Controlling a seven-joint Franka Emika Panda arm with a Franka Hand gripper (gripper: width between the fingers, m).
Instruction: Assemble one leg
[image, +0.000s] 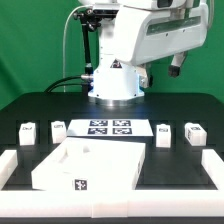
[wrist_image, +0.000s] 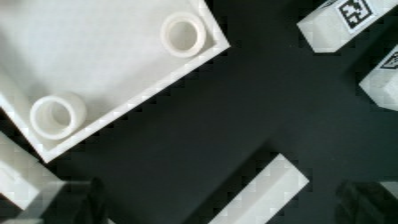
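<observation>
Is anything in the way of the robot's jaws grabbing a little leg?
Nothing visible is. The four legs stand apart in a row, two on each side of the marker board, with nothing over them.

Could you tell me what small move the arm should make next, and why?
I would likely shift the gripper over the tagged leg and lower it to grasp. The gripper is open and empty above bare table, no leg is held, and the panel has vacant holes.

Black counter (image: 170, 160), marker board (image: 110, 127) lying mid-back, four legs (image: 29, 133) (image: 59, 130) (image: 164, 132) (image: 194, 133) in a row flanking it, large white panel (image: 90, 165) in front
</observation>
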